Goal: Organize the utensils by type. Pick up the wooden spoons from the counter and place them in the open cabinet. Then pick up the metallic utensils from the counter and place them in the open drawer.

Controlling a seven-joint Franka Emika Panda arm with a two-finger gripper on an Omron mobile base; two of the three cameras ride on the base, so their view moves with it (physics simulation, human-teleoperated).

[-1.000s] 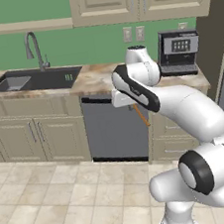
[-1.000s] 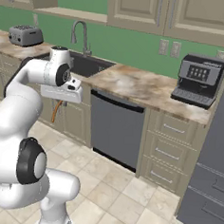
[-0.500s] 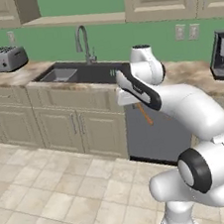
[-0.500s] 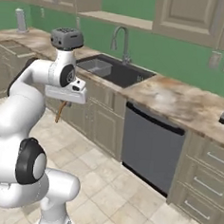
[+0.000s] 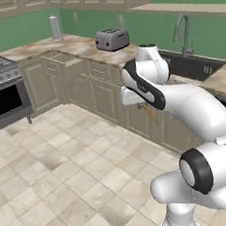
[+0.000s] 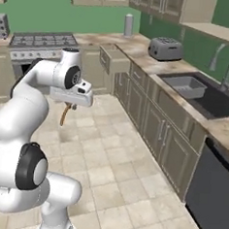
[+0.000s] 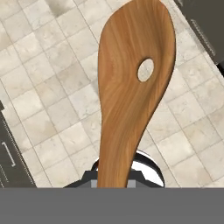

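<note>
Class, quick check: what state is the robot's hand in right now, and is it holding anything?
Hand: closed on the handle of a wooden spoon, which hangs below it over the tiled floor.

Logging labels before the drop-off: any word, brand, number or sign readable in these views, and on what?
None can be read.
Wooden spoon in the gripper: wood grain and a hole, no lettering.
Toaster: no legible brand.
Stove: front too blurred to show any markings.
</note>
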